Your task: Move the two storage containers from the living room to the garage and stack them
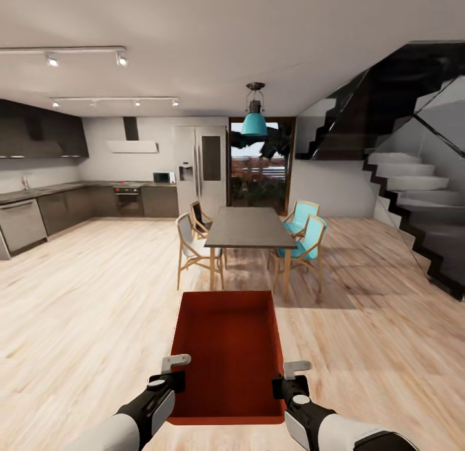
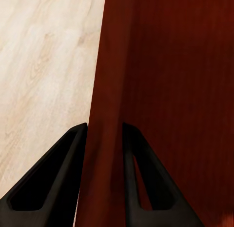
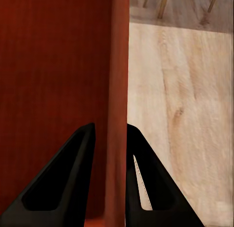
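Carrying one orange-red storage container [image 1: 227,354] at the lower centre of the head view, the robot has the left gripper [image 1: 173,371] clamped on the bin's left wall and the right gripper [image 1: 289,377] clamped on its right wall, each wrist view showing two dark fingers [image 2: 63,178] pinching a thin red wall between them. Ahead, in the middle of the frame, a dining table [image 1: 248,227] with chairs [image 1: 303,244] stands on the light wood floor [image 1: 84,309], so this looks like transit toward the garage. Doing it well likely means keeping both grips level and evenly spaced so the thin walls do not slip or twist, and steering wide of the table.
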Robot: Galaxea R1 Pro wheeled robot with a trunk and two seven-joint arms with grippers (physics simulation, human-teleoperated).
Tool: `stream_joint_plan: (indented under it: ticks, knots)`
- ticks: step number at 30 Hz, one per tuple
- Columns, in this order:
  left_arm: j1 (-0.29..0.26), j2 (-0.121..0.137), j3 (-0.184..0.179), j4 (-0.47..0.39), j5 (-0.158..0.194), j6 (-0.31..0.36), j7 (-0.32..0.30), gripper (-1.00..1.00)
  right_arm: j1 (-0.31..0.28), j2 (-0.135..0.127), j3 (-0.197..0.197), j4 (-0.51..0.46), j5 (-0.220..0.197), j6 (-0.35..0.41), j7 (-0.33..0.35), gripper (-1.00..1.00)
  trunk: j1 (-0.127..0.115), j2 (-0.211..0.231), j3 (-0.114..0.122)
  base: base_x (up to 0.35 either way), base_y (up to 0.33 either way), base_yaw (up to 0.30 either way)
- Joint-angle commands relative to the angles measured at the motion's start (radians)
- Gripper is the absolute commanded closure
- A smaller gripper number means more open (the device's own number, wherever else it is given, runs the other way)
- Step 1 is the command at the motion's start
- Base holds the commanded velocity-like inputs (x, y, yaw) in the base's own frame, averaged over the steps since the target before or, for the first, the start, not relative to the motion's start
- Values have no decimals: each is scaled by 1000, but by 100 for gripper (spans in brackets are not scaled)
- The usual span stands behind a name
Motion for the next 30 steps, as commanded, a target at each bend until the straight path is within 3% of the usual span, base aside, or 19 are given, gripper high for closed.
stream_joint_plan:
  ticks: [1, 30]
  knots:
    - [1, 2, -31, 0, 22, 5, -83, 100, -3, -12, -40, -61, 17, -3, 4, 100, 0, -1, -2, 0, 0, -285]
    - [1, 2, -31, 0, 21, 4, -83, 100, -2, -12, -40, -61, 17, -5, 3, 100, 0, -1, 5, 0, 0, -285]
